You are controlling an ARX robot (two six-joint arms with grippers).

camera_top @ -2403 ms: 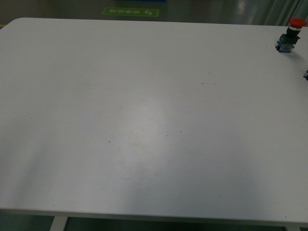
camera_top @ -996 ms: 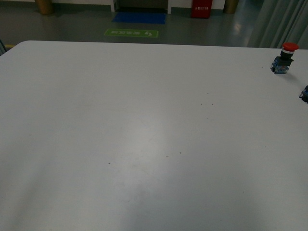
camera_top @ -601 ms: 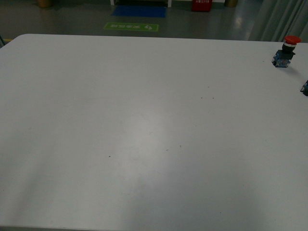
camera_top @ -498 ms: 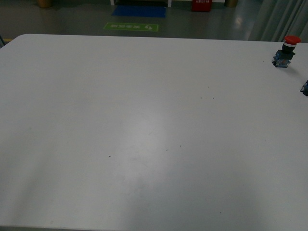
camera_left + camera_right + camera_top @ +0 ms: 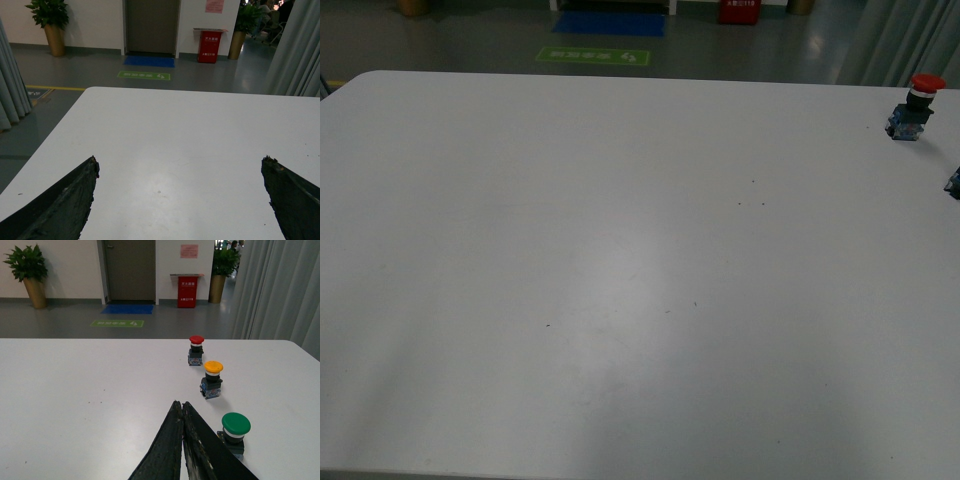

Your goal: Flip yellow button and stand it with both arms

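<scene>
Yellow button (image 5: 212,379) already stands cap-up on the worktop (image 5: 620,250); we hold nothing: left gripper (image 5: 180,200) fingers wide, right gripper (image 5: 182,412) fingers closed empty.

White table (image 5: 620,250), mostly bare. Three push buttons stand upright in a row near its right side: red button (image 5: 196,350), yellow button (image 5: 212,379), green button (image 5: 234,435).

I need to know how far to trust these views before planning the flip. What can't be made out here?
- Yellow button: front view's right edge cuts it off.
- Green button: base partly behind right claw, right wrist view.
- Left claw: only two fingertips show.
</scene>
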